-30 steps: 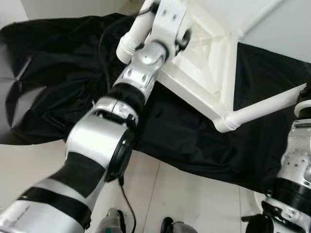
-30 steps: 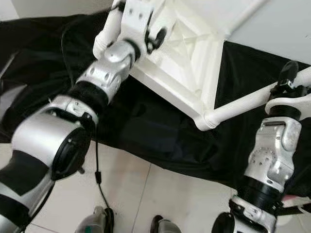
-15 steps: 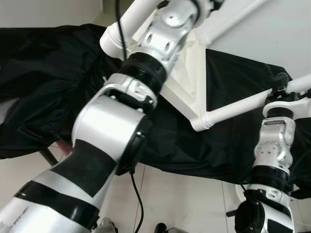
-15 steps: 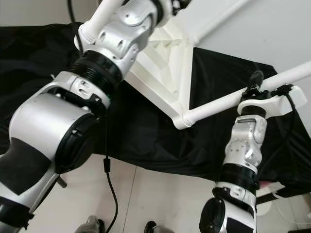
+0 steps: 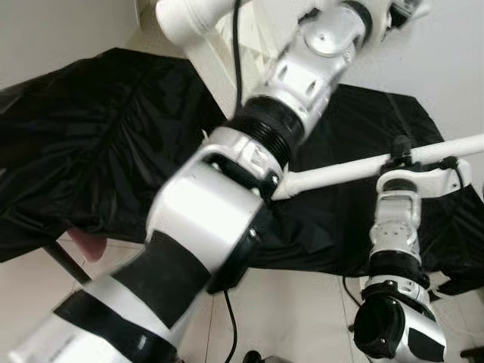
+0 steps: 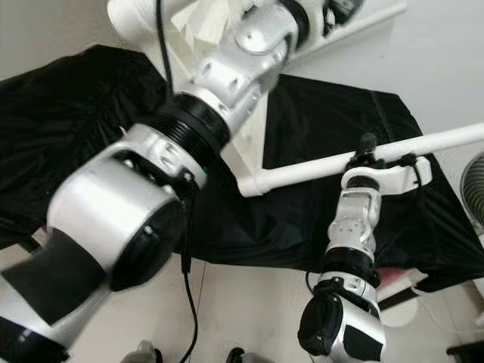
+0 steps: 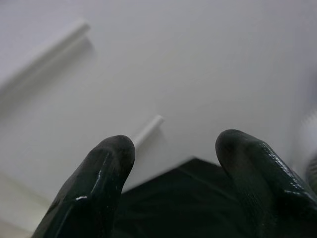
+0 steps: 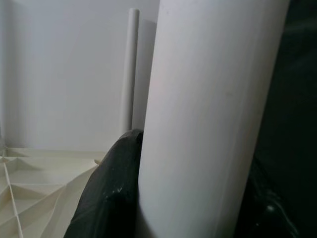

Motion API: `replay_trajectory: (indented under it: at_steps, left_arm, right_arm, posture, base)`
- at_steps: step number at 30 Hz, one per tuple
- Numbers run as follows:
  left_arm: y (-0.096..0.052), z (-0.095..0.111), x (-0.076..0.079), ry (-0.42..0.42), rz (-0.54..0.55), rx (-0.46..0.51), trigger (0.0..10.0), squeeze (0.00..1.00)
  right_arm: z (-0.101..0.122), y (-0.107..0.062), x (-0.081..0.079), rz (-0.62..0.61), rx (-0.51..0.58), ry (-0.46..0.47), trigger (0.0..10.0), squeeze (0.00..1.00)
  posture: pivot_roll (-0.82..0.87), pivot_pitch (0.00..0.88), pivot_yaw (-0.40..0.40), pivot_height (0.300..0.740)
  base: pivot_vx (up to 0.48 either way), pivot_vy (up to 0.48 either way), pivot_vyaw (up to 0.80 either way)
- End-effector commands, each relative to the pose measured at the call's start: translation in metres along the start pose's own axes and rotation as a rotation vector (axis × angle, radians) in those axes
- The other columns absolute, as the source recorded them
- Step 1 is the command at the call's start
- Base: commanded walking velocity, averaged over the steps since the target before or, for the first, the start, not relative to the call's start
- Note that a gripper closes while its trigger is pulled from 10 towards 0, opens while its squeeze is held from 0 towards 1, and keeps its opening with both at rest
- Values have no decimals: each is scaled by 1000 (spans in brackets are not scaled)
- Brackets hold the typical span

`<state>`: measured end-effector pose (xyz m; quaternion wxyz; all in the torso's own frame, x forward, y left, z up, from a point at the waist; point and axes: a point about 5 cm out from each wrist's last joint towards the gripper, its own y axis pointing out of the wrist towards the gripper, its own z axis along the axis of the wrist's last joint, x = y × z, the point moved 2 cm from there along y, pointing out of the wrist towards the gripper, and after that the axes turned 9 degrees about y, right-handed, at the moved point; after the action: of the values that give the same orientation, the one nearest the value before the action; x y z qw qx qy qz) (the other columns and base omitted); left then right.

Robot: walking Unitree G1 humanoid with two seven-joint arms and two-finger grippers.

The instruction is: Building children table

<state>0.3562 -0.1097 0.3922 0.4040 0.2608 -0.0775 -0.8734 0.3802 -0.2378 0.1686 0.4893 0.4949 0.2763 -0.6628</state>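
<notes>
Since half a second ago my head has tipped, so the whole scene has slid down and left; against that, my left arm (image 5: 227,227) has swung higher and now crosses the picture from 7 o'clock up to 1 o'clock, blurred at the elbow. The white table frame (image 6: 219,23) has risen with it toward 12 o'clock. My right gripper (image 6: 368,151) stays clamped around the long white leg tube (image 6: 318,168), which runs from the middle out to 3 o'clock; in the right wrist view the tube (image 8: 208,114) is a smooth matte plastic cylinder pressed between my glossy black fingers (image 8: 111,193). My left gripper (image 7: 173,173) is spread, holding nothing, its rounded rubbery fingertips (image 7: 106,163) apart against a blank pale wall.

The frame is hard moulded white plastic, its underside ribbed with thin triangular webs (image 8: 29,178), and its thick round corner tube (image 5: 189,15) sits at 11 o'clock. Beneath lies a crumpled black cloth (image 5: 91,151) with a faint sheen, spread over a table that stands on pale floor tiles (image 6: 249,302).
</notes>
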Motion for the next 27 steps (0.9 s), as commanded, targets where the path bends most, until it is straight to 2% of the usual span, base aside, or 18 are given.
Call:
replay_trajectory:
  at_steps: [1, 2, 7, 14, 18, 24, 25, 26, 27]
  left_arm:
    - [-2, -9, 27, -22, -101, -16, 10000, 0]
    - [-5, -19, 36, -40, -127, -36, 10000, 0]
    - [-13, -42, 52, -61, -181, -90, 10000, 0]
    - [-20, -53, 54, -77, -190, -114, 10000, 0]
    - [-34, -80, 53, -102, -215, -174, 10000, 0]
    - [-45, -94, 46, -117, -215, -204, 10000, 0]
    - [-49, -98, 43, -120, -211, -210, 10000, 0]
    - [-52, -101, 40, -120, -208, -216, 10000, 0]
    - [-52, -101, 40, -120, -208, -216, 10000, 0]
  right_arm:
    - [-70, -46, 76, -278, -346, -73, 7373, 0]
    - [-71, -44, 74, -267, -346, -75, 10000, 0]
    - [-73, -43, 72, -248, -357, -66, 10000, 0]
    - [-77, -44, 70, -237, -363, -62, 10000, 0]
    - [-78, -42, 64, -189, -370, -94, 10000, 0]
    - [-77, -40, 60, -157, -373, -88, 10000, 0]
    - [-76, -40, 58, -149, -371, -89, 10000, 604]
    - [-75, -40, 57, -145, -368, -93, 10000, 1000]
    - [-75, -40, 57, -145, -368, -93, 10000, 1000]
  posture:
    - [155, 193, 2, 740]
    - [157, 192, 2, 740]
    - [161, 196, 5, 740]
    - [162, 197, 5, 740]
    - [164, 200, 2, 740]
    - [164, 202, -7, 740]
    - [166, 202, -8, 740]
    - [166, 203, -11, 740]
    - [166, 203, -11, 740]
  base:
    - [0, 0, 0]
    - [0, 0, 0]
    - [0, 0, 0]
    - [0, 0, 0]
    - [0, 0, 0]
    - [0, 0, 0]
    - [0, 0, 0]
    - [0, 0, 0]
    - [0, 0, 0]
